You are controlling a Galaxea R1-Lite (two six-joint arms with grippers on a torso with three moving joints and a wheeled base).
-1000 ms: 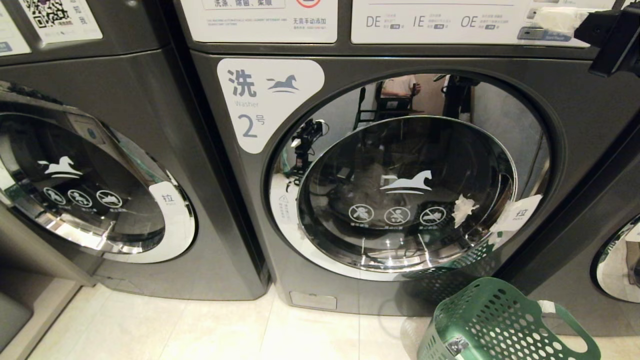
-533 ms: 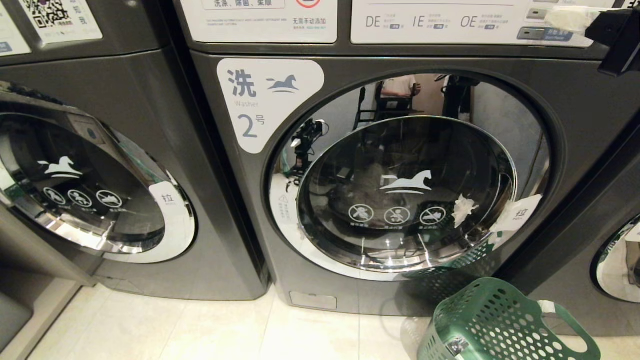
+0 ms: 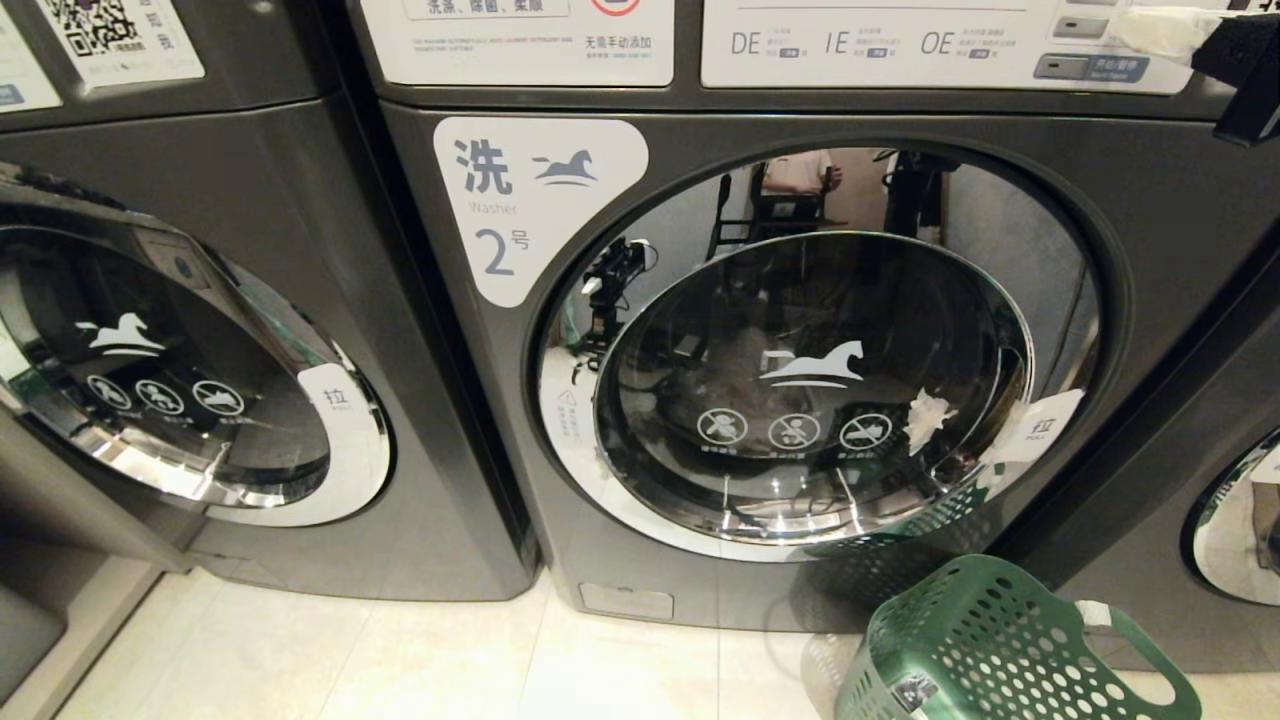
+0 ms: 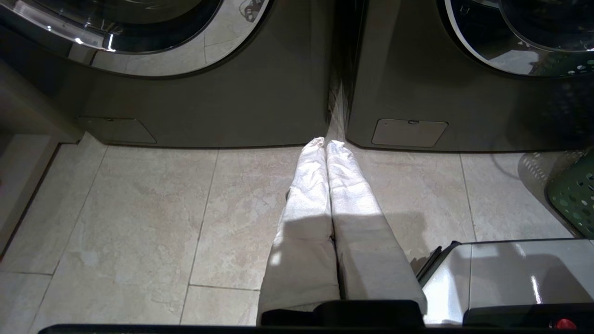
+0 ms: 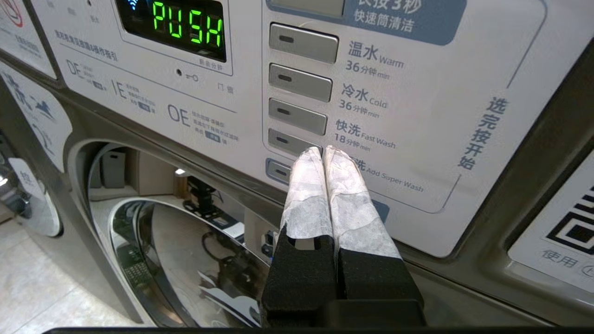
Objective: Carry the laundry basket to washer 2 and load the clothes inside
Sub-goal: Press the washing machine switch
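Washer 2 [image 3: 520, 210], dark grey with a blue "2" label, fills the head view; its round chrome door [image 3: 810, 390] is shut. The green laundry basket [image 3: 990, 640] stands on the floor at its lower right, and its rim also shows in the left wrist view [image 4: 575, 195]. The clothes are not in view. My right gripper [image 3: 1135, 25] is shut and empty, its white-wrapped fingertips [image 5: 311, 160] at the grey button column [image 5: 297, 116] of the washer's control panel, by the fast-wash button. My left gripper [image 4: 325, 143] hangs shut over the floor, between the two washers.
Washer 1 [image 3: 200, 350] stands to the left with its door shut, and a third machine [image 3: 1235, 520] edges in at the right. A green "PUSH" display [image 5: 188, 25] glows on the panel. My white base [image 4: 510, 273] sits on the beige tiled floor [image 3: 400, 660].
My right gripper has slid a little to the right along the control panel. The washer door, the basket and the left arm have stayed put.
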